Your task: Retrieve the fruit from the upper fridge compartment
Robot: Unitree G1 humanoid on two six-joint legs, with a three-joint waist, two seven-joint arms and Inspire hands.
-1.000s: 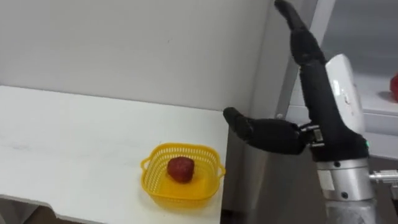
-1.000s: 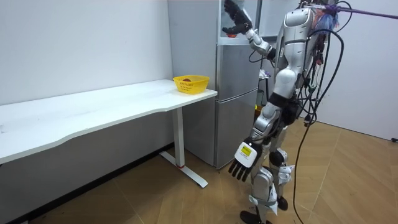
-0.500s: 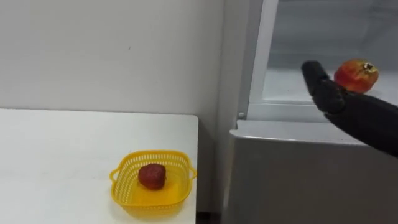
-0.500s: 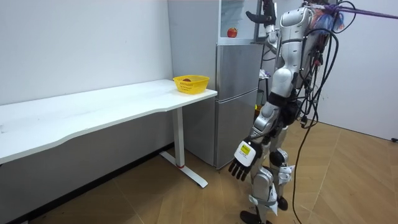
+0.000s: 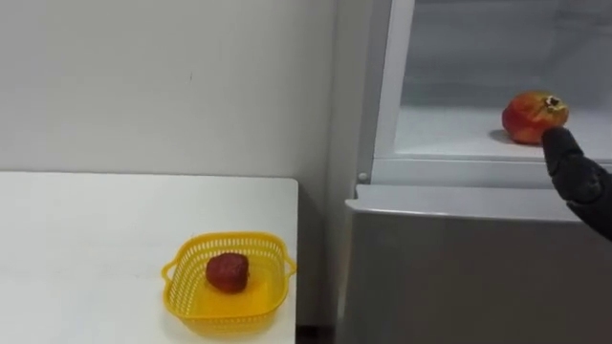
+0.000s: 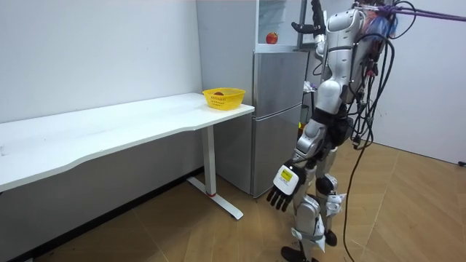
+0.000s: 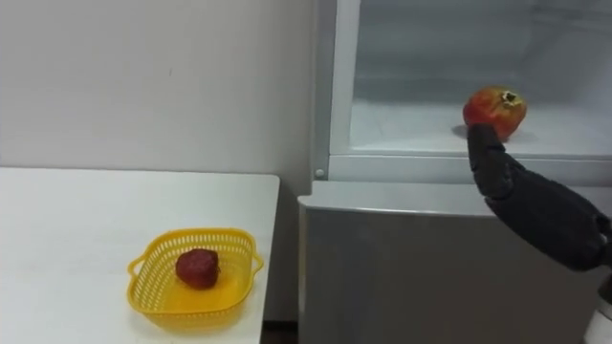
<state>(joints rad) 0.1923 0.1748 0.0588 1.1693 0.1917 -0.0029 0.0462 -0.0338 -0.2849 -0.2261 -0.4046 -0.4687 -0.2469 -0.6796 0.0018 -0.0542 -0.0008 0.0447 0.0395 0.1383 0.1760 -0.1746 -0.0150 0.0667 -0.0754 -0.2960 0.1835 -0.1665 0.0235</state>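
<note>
Clearly the reach is in hand, the grasp not yet made: the round red-and-yellow fruit (image 7: pixel 494 112) sits on the shelf of the open upper fridge compartment (image 7: pixel 402 134), at two o'clock, the right hand (image 7: pixel 535 215) outstretched with straight fingers (image 7: pixel 483 153) at the fruit's five o'clock, contact uncertain. Next, the fingers must curl round it. The left hand (image 6: pixel 282 191) hangs relaxed. At seven o'clock, a yellow plastic mesh basket (image 7: pixel 191 304) on the white table (image 7: pixel 57 229) holds one dark red fruit (image 7: pixel 197 268).

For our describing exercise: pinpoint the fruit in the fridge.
Find the grey fridge beside the white table. In its open upper compartment sits a round red-orange fruit with a small crown, unlike the darker red fruit in the yellow plastic basket.
</note>
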